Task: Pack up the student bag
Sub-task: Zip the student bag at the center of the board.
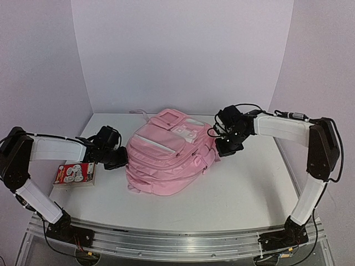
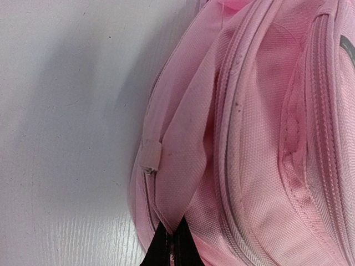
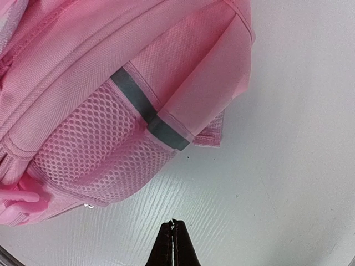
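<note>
The left gripper is clenched on a thin fold of pink fabric at the left side of the student bag; a sliver of pink shows between its dark tips. Just above the pinch a small white tab sits on the seam. The right gripper is pressed shut on nothing, hanging over bare table just beside the bag's right side, where a mesh pocket and a grey strip face it.

Outward from both, the bag lies flat in the middle of the table, between the two arms, its front pockets upward. No opening shows in any view, though the zips are too small to read for certain. To the left, near the left arm and apart from the bag, a red-and-white packet lies on the table.

Judged from this, packing has hardly begun: nothing visibly sits inside, the packet is outside, and a compartment probably has to be opened first.
</note>
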Tool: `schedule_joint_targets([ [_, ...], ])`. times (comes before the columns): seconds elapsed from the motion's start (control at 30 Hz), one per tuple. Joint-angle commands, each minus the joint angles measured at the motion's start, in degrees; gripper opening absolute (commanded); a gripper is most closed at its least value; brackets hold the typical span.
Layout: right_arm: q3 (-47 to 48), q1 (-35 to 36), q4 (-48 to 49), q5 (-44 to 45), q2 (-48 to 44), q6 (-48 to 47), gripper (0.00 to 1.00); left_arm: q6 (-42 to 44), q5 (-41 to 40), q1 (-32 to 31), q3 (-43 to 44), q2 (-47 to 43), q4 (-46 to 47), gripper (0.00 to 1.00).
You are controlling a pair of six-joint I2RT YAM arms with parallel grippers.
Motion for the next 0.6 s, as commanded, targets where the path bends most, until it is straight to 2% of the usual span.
schedule_joint_targets([
  [0.0,0.1,-0.1,2.3,-2.9,-2.3,-2.9,0.0,2.0,1.3,1.5,-4.0,-3.0,-1.9,0.0],
  [0.03,-1.6,0.0,4.1,-4.1,-4.1,-3.3,0.01,2.3,2.4,1.5,-4.9,-4.0,-0.4,0.0],
  [0.1,-6.7,0.0,9.6,-12.3,-8.3,-6.7,0.21,3.3,5.7,1.2,-6.4,-6.2,1.7,0.0],
  [0.13,-9.3,0.0,12.3,-19.2,-10.1,-10.3,0.31,3.5,6.3,0.8,-7.0,-7.4,2.3,0.0],
  [0.2,-12.0,0.0,14.9,-31.5,-11.1,-16.8,0.39,3.8,6.5,0.5,-8.0,-9.5,2.9,0.0],
  [0.23,-12.1,0.0,15.4,-34.3,-10.7,-19.4,0.41,3.9,6.1,0.4,-8.3,-10.0,2.7,0.0],
  [0.4,-6.1,0.0,15.7,-35.3,-4.3,-24.3,0.43,4.9,5.6,0.4,-7.7,-9.3,1.4,0.0],
  [0.57,-0.7,0.0,15.5,-29.9,1.5,-29.2,0.47,5.6,5.1,0.4,-7.4,-9.2,0.9,0.0],
])
